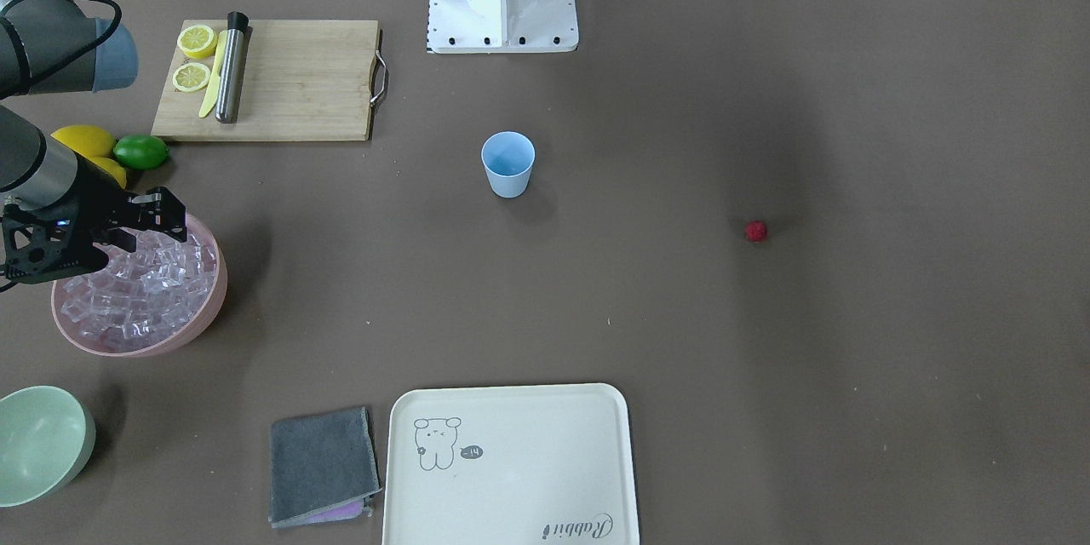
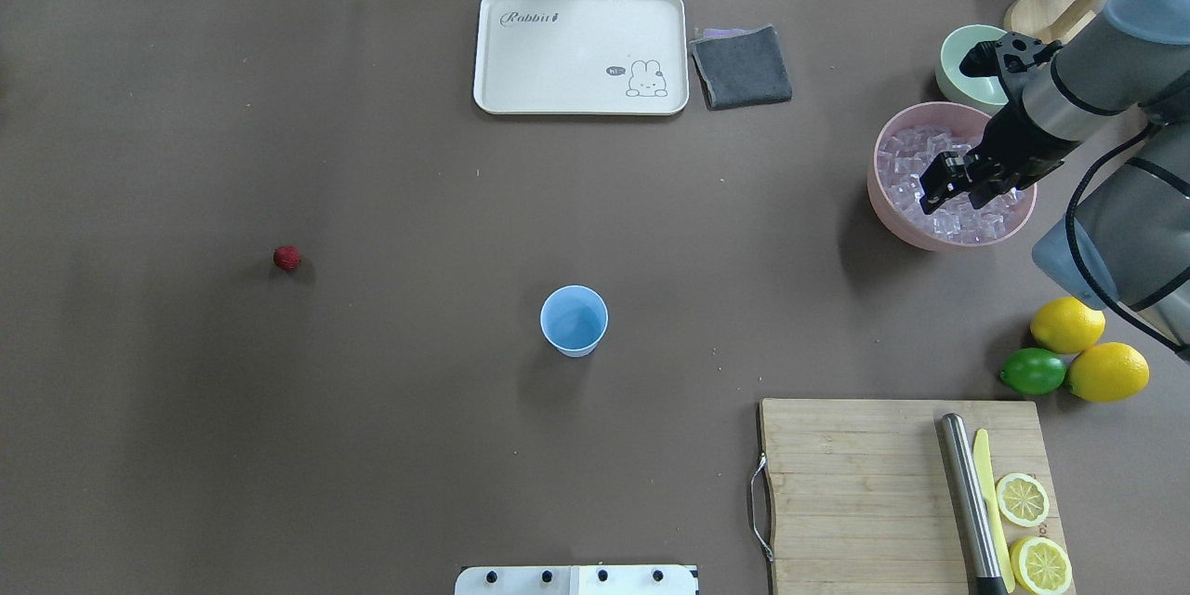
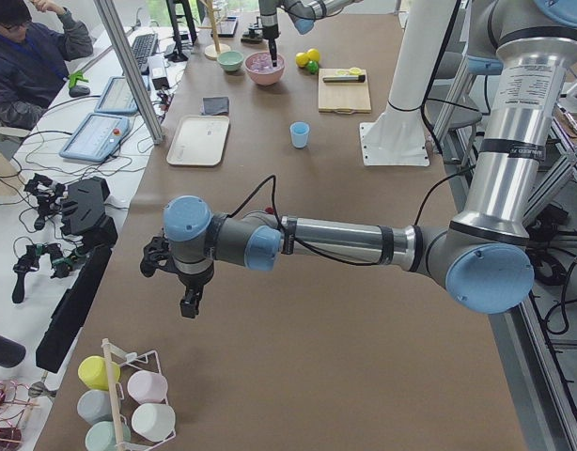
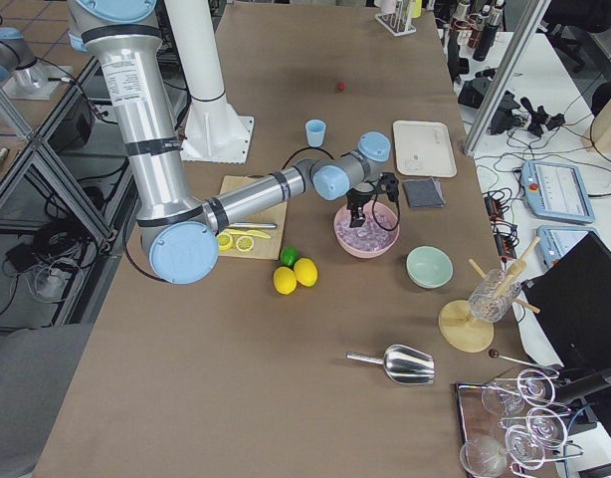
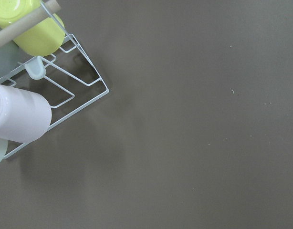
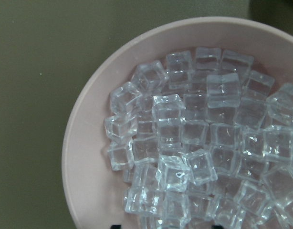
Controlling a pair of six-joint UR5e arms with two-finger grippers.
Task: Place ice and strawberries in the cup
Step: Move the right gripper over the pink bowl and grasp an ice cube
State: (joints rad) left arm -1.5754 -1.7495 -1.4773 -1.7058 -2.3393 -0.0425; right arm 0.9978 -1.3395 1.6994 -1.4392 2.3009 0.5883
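The ice (image 6: 184, 143) is many small clear cubes heaped in a pink bowl (image 2: 879, 195) at the table's right side. My right gripper (image 2: 953, 195) hangs just above the ice with its jaws open and empty; it also shows in the front view (image 1: 153, 230). The light-blue cup (image 2: 574, 321) stands upright and empty at mid-table. The small red strawberry (image 2: 286, 257) lies alone on the left half of the table. My left gripper (image 3: 188, 301) shows only in the exterior left view, high over bare table near the cup rack; I cannot tell whether it is open or shut.
A cutting board (image 2: 892, 483) holds lemon slices, a yellow knife and a steel muddler. Two lemons (image 2: 1106, 372) and a lime (image 2: 1032, 371) lie beside it. A white tray (image 2: 581, 51), grey cloth (image 2: 741, 65) and pale green bowl (image 2: 962, 56) sit at the far edge. A cup rack (image 5: 36, 95) stands near my left wrist.
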